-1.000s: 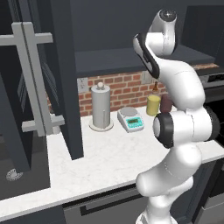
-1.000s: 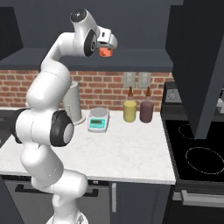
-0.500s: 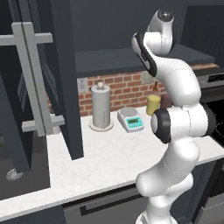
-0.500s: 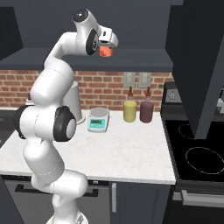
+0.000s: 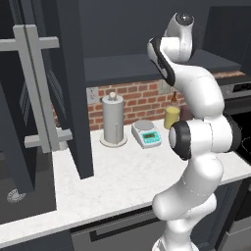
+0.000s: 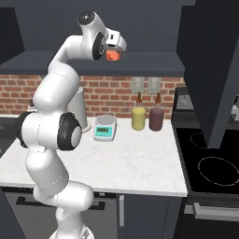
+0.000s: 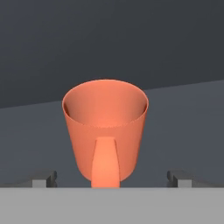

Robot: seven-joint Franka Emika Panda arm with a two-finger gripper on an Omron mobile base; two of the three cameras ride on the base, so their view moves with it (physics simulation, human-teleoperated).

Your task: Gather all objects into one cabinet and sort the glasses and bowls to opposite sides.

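Salmon cup (image 7: 105, 131) stands between the wide-apart fingertips (image 7: 43, 178) with bare shelf (image 7: 183, 127) free on both sides; cabinet back wall just behind.

the white arm rises from its base in a tall s-curve, dark joints showing at the waist and upper elbow, its topmost link bent over high above and the wrist turned toward the back wall. the gripper (image 6: 112, 54) hangs level at the end of the wrist. in the hand view the gripper (image 7: 111, 177) has its jaws spread wide, one dark fingertip (image 7: 43, 179) low at each side, neither pressing on anything.
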